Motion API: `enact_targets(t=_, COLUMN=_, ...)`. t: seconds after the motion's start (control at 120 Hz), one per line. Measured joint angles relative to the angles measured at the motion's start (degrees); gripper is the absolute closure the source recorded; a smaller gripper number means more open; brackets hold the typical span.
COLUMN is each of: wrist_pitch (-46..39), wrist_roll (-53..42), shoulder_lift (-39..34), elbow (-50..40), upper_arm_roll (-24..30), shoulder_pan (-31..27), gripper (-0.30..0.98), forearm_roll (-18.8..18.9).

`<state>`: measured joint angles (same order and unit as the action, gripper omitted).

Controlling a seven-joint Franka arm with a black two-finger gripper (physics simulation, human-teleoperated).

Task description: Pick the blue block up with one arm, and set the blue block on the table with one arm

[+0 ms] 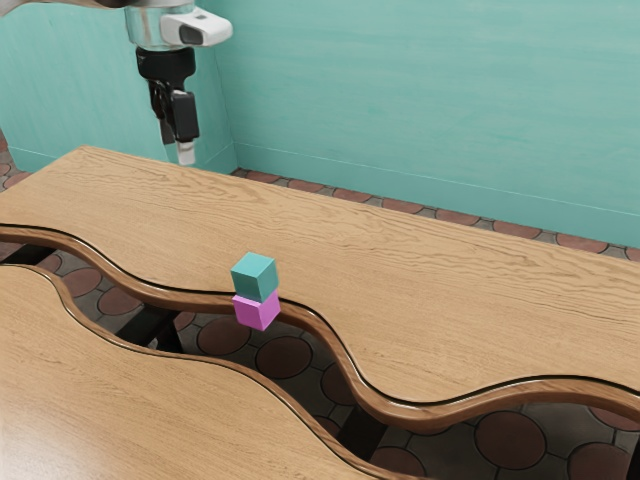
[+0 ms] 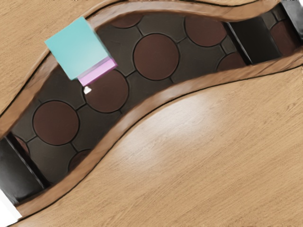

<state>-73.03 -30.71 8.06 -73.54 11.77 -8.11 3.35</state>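
Exterior view: you have the gripper raised above the table, its two fingers spread well apart, with nothing between them; exactly how wide they stand, you can't tell. Your blue block sits on top of the pink block, below the gripper and well apart from it, off toward the exterior view's right, by the table's wavy edge. Beneath your gripper's camera, the wrist view shows both blocks beside that curved edge, with floor visible through the gap.
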Motion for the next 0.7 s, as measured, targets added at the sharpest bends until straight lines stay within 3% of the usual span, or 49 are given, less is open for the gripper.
enact_targets(t=0.2, wrist_pitch=0.2, wrist_roll=-2.8, shoulder_lift=-0.1, elbow=0.1, upper_arm_roll=0.1, shoulder_pan=-0.1, gripper=0.0, forearm_roll=0.0)
enact_targets(t=0.283, wrist_pitch=1.1, wrist_roll=-0.9, shoulder_lift=-13.5, elbow=2.6, upper_arm_roll=3.3, shoulder_pan=-2.5, gripper=0.0, forearm_roll=0.5)
enact_targets(t=0.333, wrist_pitch=2.6, wrist_roll=2.9, shoulder_lift=-21.5, elbow=-8.5, upper_arm_roll=5.1, shoulder_pan=-1.8, gripper=0.0, forearm_roll=0.6)
enact_targets(t=0.392, wrist_pitch=-0.4, wrist_roll=6.9, shoulder_lift=-34.4, elbow=-31.4, upper_arm_roll=3.7, shoulder_pan=-6.3, gripper=0.0, forearm_roll=-1.6)
enact_targets(t=0.458, wrist_pitch=-5.7, wrist_roll=11.0, shoulder_lift=-39.4, elbow=-47.6, upper_arm_roll=2.6, shoulder_pan=-8.1, gripper=0.0, forearm_roll=-4.4)
enact_targets(t=0.533, wrist_pitch=-11.6, wrist_roll=15.2, shoulder_lift=-39.5, elbow=-53.7, upper_arm_roll=4.0, shoulder_pan=-8.8, gripper=0.0, forearm_roll=-6.2)
enact_targets(t=0.7, wrist_pitch=-24.4, wrist_roll=22.3, shoulder_lift=-38.5, elbow=-58.1, upper_arm_roll=2.0, shoulder_pan=-11.8, gripper=0.0, forearm_roll=-5.0)
